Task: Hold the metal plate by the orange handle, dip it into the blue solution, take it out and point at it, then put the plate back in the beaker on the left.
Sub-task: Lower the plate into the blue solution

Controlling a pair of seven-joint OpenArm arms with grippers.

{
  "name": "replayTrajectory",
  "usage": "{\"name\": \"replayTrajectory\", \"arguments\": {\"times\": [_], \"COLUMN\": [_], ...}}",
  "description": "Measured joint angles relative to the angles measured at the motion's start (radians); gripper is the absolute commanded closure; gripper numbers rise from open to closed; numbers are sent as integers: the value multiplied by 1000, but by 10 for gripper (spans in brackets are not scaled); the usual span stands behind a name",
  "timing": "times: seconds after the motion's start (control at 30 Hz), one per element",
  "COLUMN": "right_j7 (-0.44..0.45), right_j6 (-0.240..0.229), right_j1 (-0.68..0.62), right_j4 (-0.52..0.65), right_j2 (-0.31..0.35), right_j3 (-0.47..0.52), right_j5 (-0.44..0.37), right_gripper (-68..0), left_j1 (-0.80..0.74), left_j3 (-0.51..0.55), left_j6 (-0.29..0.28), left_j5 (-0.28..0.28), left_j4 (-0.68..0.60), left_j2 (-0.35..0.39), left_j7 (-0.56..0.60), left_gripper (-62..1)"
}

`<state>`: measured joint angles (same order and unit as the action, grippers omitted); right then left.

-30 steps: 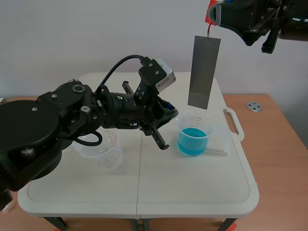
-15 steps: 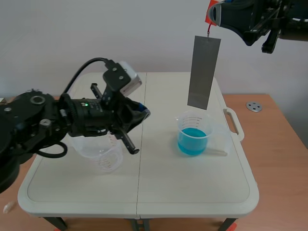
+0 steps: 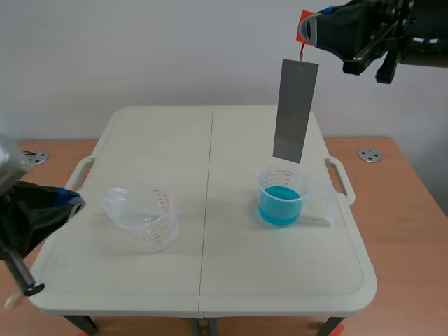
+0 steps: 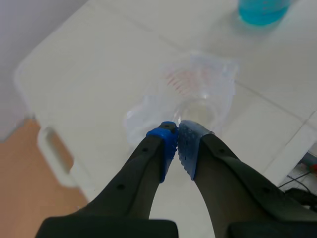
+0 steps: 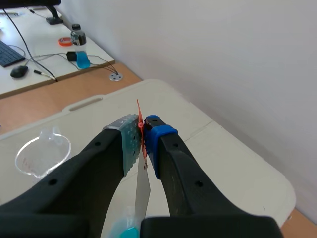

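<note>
Orange handle (image 3: 304, 25) was pinched between the pads of my right gripper (image 5: 142, 133). I held it high so the metal plate (image 3: 295, 110) hung straight down by its own weight, its lower edge just above the beaker of blue solution (image 3: 281, 204) and clear of the rim. My left gripper (image 4: 177, 143) was closed on nothing, low at the near-left edge of the table (image 3: 210, 280), close to the empty beaker (image 3: 143, 217). I judged that kept it out of the plate's path.

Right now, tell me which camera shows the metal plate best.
Scene view: the whole metal plate hangs face-on from the right claw. Right wrist view shows only its thin edge; left wrist view shows none.
</note>
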<state>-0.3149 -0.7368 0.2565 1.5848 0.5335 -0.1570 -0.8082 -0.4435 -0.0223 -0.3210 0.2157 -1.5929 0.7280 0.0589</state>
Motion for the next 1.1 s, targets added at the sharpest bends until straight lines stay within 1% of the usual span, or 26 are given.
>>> {"name": "replayTrajectory", "arguments": {"times": [0.1, 0.2, 0.27, 0.33, 0.5, 0.57, 0.63, 0.73, 0.8, 0.93, 1.0, 1.1], "right_j7": [30, 48, 48, 50, 55, 56, 56, 56, 56, 56, 63, 71], "right_j6": [-1, -1, -1, -1, -1, -1, -1, -1, -1, -1, -1, -1], "right_j1": [0, 0, 0, 0, 0, 0, 0, 0, 0, 0, 0, 0], "right_j4": [-23, -42, -50, -55, -62, -62, -62, -62, -66, -95, -112, -140], "right_j2": [-13, -13, -13, -13, -13, -14, -25, -48, -57, -57, -58, -64], "right_j3": [0, 0, 0, 0, 0, 0, 0, -2, -7, -30, -38, -42], "right_j5": [17, 38, 38, 38, 38, 42, 64, 87, 87, 87, 87, 113], "right_gripper": [-13, -13, -13, -13, -13, -13, -13, -13, -13, -13, -13, -13], "left_j1": [-159, -304, -394, -473, -628, -663, -687, -701, -700, -692, -692, -689], "left_j3": [124, 230, 277, 301, 304, 300, 298, 297, 297, 294, 281, 241], "left_j6": [26, 33, 41, 52, 51, 51, 51, 48, 48, 48, 48, 48], "left_j5": [15, 21, 21, 21, 21, 21, 21, 21, 21, 21, 21, 21], "left_j4": [-1, 1, 2, 5, 10, 19, 33, 61, 81, 113, 124, 146], "left_j2": [19, 19, 19, 19, 12, 8, 6, 3, 4, 4, 4, 4], "left_j7": [26, 44, 57, 69, 69, 70, 80, 92, 93, 95, 96, 95], "left_gripper": [-58, -58, -58, -58, -58, -58, -58, -58, -58, -58, -58, -58]}}
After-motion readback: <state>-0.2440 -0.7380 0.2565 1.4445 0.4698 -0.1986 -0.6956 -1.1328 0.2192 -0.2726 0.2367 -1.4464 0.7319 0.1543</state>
